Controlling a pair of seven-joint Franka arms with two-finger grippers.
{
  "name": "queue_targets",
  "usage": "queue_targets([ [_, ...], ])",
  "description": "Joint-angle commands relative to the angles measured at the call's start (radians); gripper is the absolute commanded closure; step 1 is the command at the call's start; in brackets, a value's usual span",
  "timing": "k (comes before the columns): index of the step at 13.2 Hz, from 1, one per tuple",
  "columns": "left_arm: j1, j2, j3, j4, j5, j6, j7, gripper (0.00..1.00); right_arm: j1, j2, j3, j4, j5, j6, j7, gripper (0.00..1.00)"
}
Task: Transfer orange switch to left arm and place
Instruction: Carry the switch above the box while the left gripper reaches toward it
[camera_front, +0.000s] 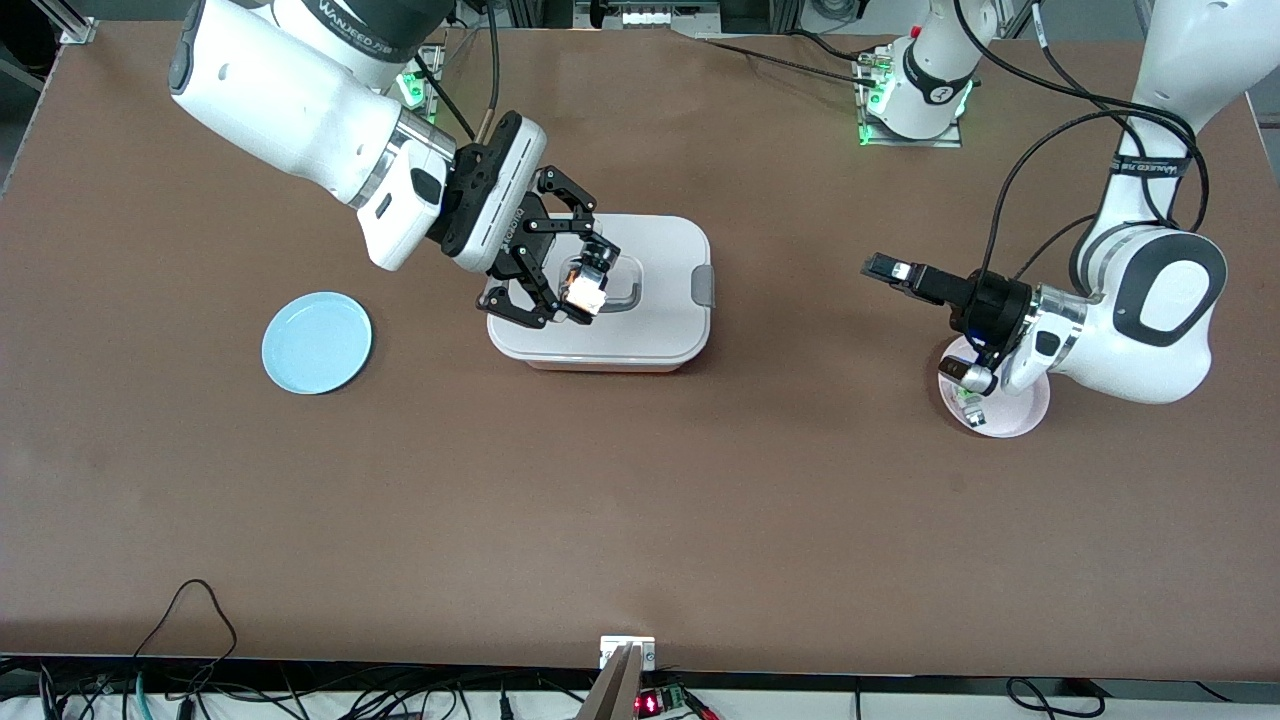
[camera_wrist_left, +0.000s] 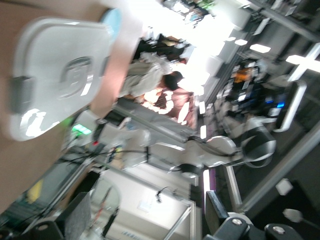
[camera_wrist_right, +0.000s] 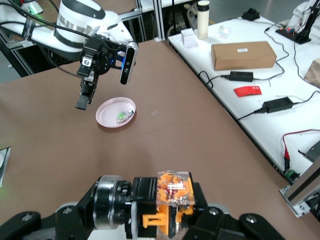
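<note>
The orange switch (camera_front: 585, 288), a small clear-and-black part with orange pieces (camera_wrist_right: 172, 200), is held up in the air over the lid of the white box (camera_front: 655, 320). My right gripper (camera_front: 580, 285) is shut on it, with the jaws on either side of the switch (camera_wrist_right: 172, 212). My left gripper (camera_front: 890, 270) hangs open over bare table between the box and a pink plate (camera_front: 1015, 415), pointing toward the box. The left wrist view shows its fingers (camera_wrist_left: 75, 222) wide apart with nothing between them, and the box (camera_wrist_left: 55, 75) farther off.
A small green-and-clear component (camera_wrist_right: 124, 116) lies on the pink plate (camera_wrist_right: 107, 111), under the left arm's wrist. A light blue plate (camera_front: 317, 342) sits toward the right arm's end of the table. Cables run along the table edge nearest the front camera.
</note>
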Motion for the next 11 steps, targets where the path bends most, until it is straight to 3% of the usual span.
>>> queue_targets([
  [1,-0.004,-0.048,-0.047,-0.040,-0.169,0.083,0.021,0.00,0.001,0.016,0.022,0.007,0.055,0.047,-0.044,0.58],
  [3,-0.011,-0.089,-0.100,-0.049,-0.170,0.225,0.005,0.00,0.001,0.030,0.054,0.005,0.058,0.056,-0.044,0.58],
  [5,-0.008,-0.095,-0.205,-0.054,-0.185,0.377,-0.001,0.00,0.002,0.032,0.068,0.005,0.060,0.070,-0.044,0.58],
  [7,-0.006,-0.095,-0.251,-0.055,-0.228,0.437,0.022,0.00,0.008,0.030,0.077,0.002,0.061,0.087,-0.036,0.58],
  [11,-0.007,-0.092,-0.257,-0.060,-0.349,0.452,0.100,0.00,0.010,0.026,0.079,-0.002,0.066,0.082,-0.026,0.58],
])
